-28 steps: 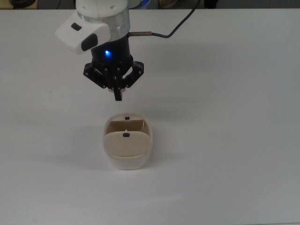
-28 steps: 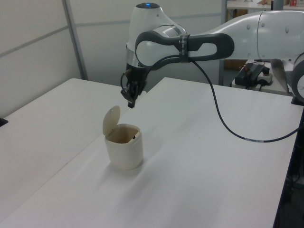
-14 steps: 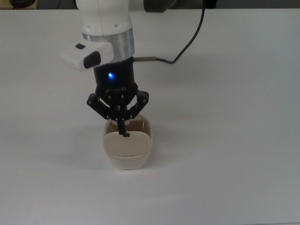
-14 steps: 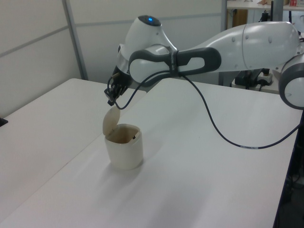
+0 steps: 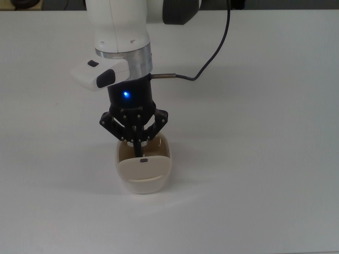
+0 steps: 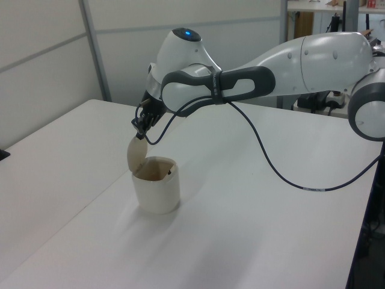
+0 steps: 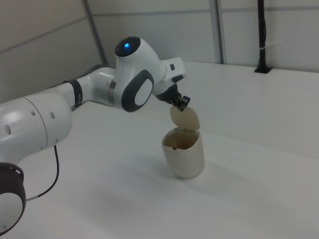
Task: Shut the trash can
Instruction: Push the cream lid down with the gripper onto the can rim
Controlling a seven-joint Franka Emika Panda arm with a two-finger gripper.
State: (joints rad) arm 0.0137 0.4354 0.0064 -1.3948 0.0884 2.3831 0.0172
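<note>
The trash can [image 5: 144, 185] is a small cream-beige bin on the white table. Its lid [image 5: 143, 169] stands raised on the hinge, with a tiny black knob [image 5: 143, 160] on it. My gripper [image 5: 139, 151] hangs right above the can, fingers shut together and holding nothing, with the tip at the lid's upper edge. In the left view the gripper [image 6: 140, 127] meets the top of the upright lid [image 6: 136, 155] above the can body [image 6: 156, 189]. The right view shows the gripper [image 7: 180, 104] just over the lid [image 7: 184, 118], and the can [image 7: 185, 155] open underneath.
A black cable [image 5: 212, 50] runs from the wrist towards the back of the white table [image 5: 265, 159]. Wall panels stand behind the table in the left view, and the arm reaches in from the left view's right.
The gripper has travelled from behind the can to directly over it and come down to the lid's top edge. The lid has shifted slightly.
</note>
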